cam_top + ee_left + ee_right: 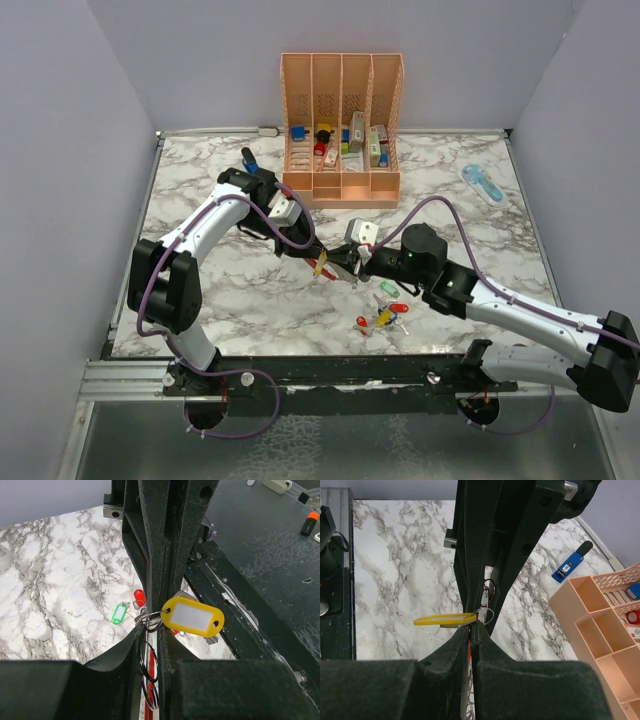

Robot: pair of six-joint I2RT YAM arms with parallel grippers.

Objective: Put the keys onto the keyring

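Jaws meet tip to tip above the table (480,230): left jaws pinch the keyring (148,706), right jaws seem shut on the yellow key (192,619), tag sticking out sideways; other keys (383,316) lie below, nearer the right arm (520,310).

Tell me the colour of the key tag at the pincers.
Yellow key tag, white insert; clearest in left wrist view.

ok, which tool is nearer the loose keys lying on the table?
Right. The right tool sits just up and left of the loose keys. The left tool meets it from the opposite side, further left of them.
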